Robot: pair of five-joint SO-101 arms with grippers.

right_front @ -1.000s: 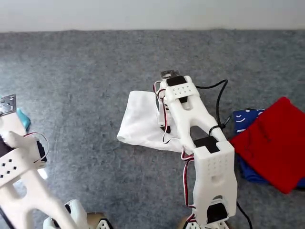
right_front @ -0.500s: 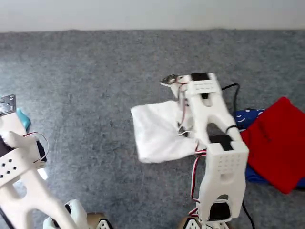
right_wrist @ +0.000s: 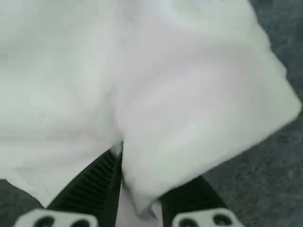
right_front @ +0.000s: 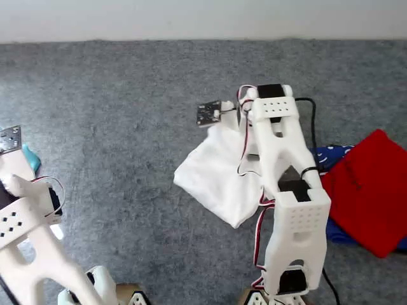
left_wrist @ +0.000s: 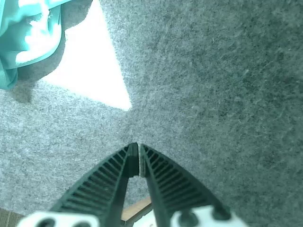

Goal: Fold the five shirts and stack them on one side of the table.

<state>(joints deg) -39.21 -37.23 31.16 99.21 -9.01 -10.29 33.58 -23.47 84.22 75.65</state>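
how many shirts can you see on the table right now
4. A white shirt at the centre, in the right gripper; a red shirt at the right edge, lying on a blue shirt; a teal shirt at the left edge. A fifth may be hidden.

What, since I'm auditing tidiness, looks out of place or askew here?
The white shirt, pinched in the right end effector, lies bunched and skewed rather than flat. The red shirt sits crooked on the blue shirt.
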